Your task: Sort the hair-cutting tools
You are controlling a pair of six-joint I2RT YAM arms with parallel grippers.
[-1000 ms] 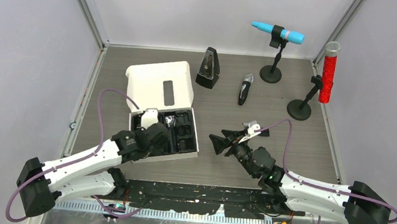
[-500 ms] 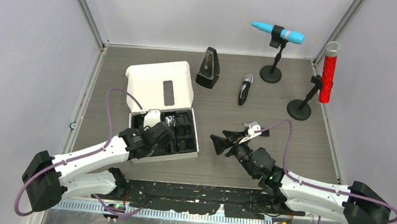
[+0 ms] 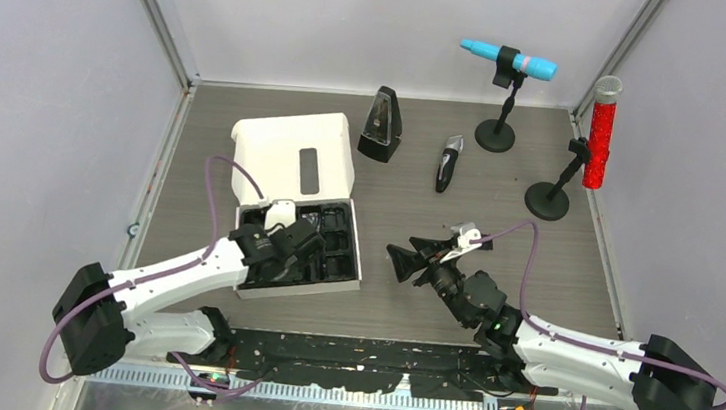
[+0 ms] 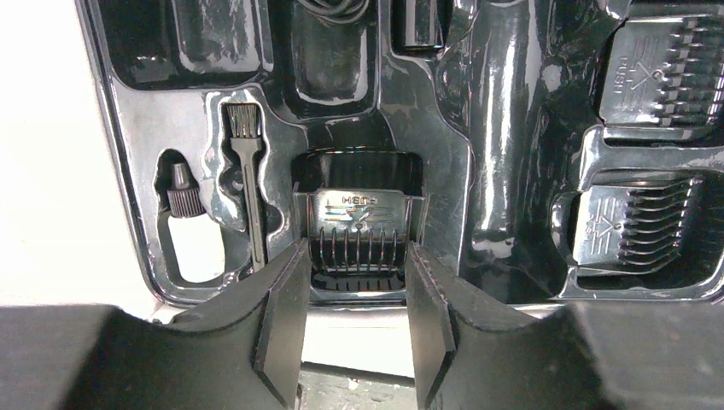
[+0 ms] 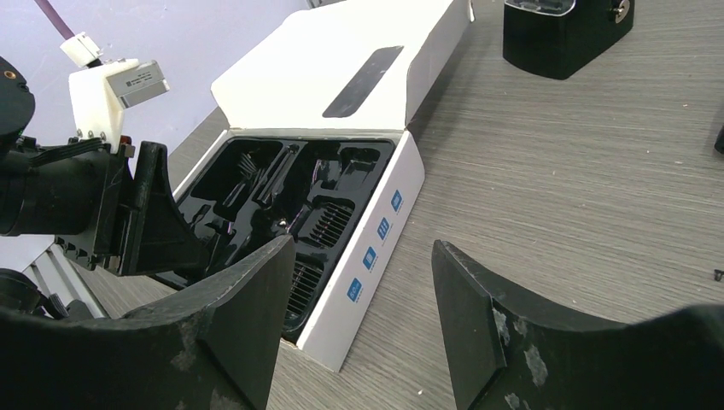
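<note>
Black comb guard (image 4: 359, 224) in left gripper (image 4: 357, 329) at tray (image 4: 504, 171) rim

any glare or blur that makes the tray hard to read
Left wrist: bright glare streaks on glossy black tray, white box wall blown out, comb guard sharp, left end effector soft. Right wrist: mild glints on the tray, table grain crisp. Top external: even light, tray interior too dark for detail.

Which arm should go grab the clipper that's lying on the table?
Right, probably. The right gripper is open, empty and nearer the clipper. The left gripper is busy down in the box, its fingers either side of a comb guard.
</note>
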